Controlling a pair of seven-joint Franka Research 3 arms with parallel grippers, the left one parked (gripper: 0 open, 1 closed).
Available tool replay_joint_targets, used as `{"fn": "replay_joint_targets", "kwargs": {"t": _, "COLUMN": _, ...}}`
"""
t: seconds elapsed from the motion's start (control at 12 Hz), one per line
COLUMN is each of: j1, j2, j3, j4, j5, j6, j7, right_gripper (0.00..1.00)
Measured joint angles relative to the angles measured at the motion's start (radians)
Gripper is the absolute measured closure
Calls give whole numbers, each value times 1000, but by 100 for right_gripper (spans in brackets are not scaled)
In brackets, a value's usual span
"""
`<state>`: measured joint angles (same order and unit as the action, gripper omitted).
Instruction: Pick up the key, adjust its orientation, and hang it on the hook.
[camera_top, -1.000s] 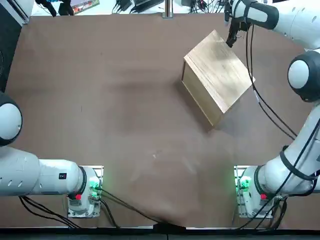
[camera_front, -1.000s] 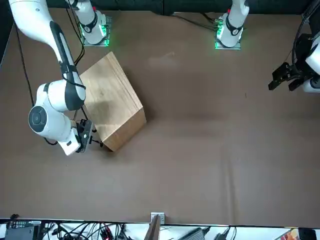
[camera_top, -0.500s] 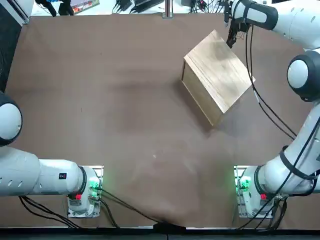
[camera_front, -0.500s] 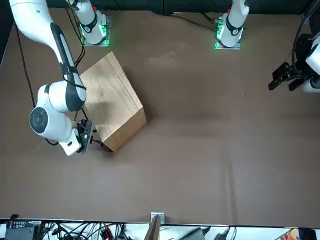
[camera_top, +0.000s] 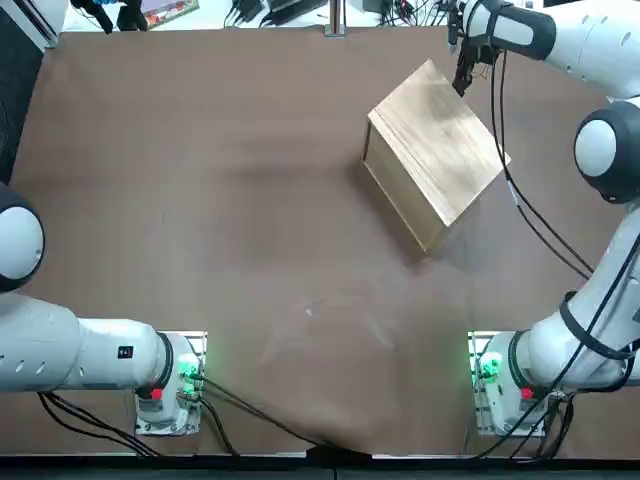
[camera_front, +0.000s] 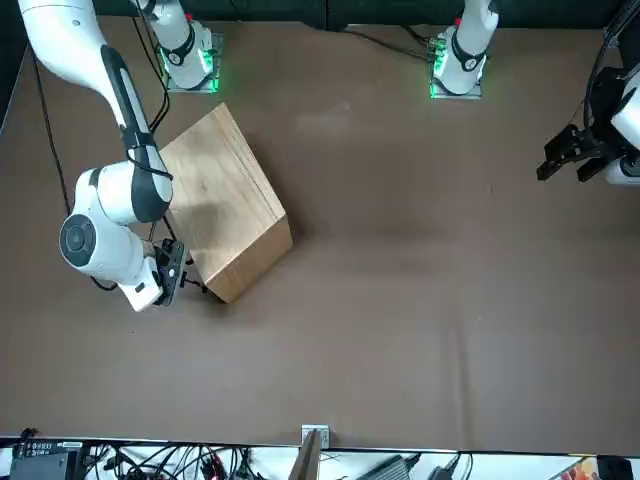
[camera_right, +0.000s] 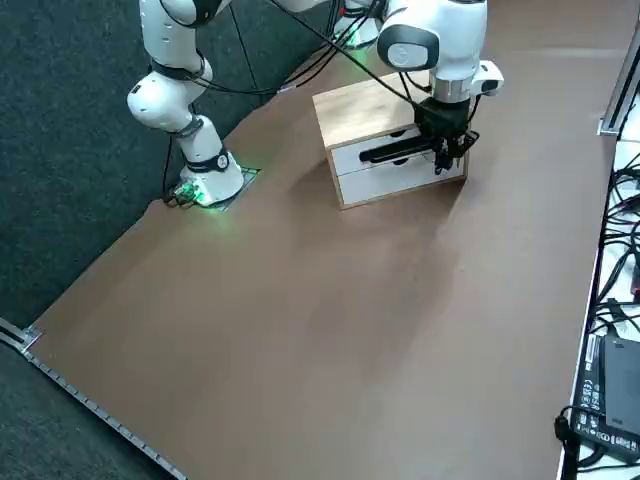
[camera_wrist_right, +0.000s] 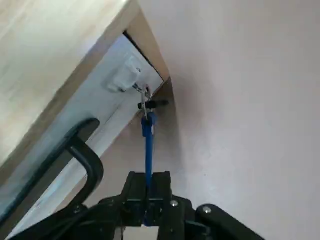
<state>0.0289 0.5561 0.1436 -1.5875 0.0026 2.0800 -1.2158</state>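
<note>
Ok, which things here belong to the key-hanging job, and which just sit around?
For the job:
- key, between the right gripper's closed jaws
- white hook on the box

Lying about:
- black cables
- dark device

**Tight toward the box, passable away from it**

Blocked beside the right hand (camera_wrist_right: 150, 181) by the wooden box (camera_wrist_right: 55, 45), with a black handle (camera_wrist_right: 89, 161) near and a white block (camera_wrist_right: 127, 74) ahead; passable opposite, over the bench (camera_wrist_right: 240, 110).
</note>
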Motion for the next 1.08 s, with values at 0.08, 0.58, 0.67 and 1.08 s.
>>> {"fn": "replay_joint_targets", "kwargs": {"t": 0.08, "j1": 0, "j2": 0, "j3": 0, "j4": 0, "j5": 0, "j6": 0, "j7": 0, "right_gripper": 96}}
{"fn": "replay_joint_targets", "kwargs": {"t": 0.58, "j1": 0, "j2": 10, "j3": 0, "j4": 0, "j5": 1, "j6": 0, "j7": 0, "right_gripper": 96}}
{"fn": "replay_joint_targets", "kwargs": {"t": 0.67, "j1": 0, "j2": 12, "j3": 0, "j4": 0, "j5": 1, "j6": 0, "j7": 0, "right_gripper": 96}}
{"fn": "replay_joint_targets", "kwargs": {"t": 1.08, "j1": 0, "j2": 15, "j3": 0, "j4": 9, "j5": 14, "j6": 0, "j7": 0, "right_gripper": 67}}
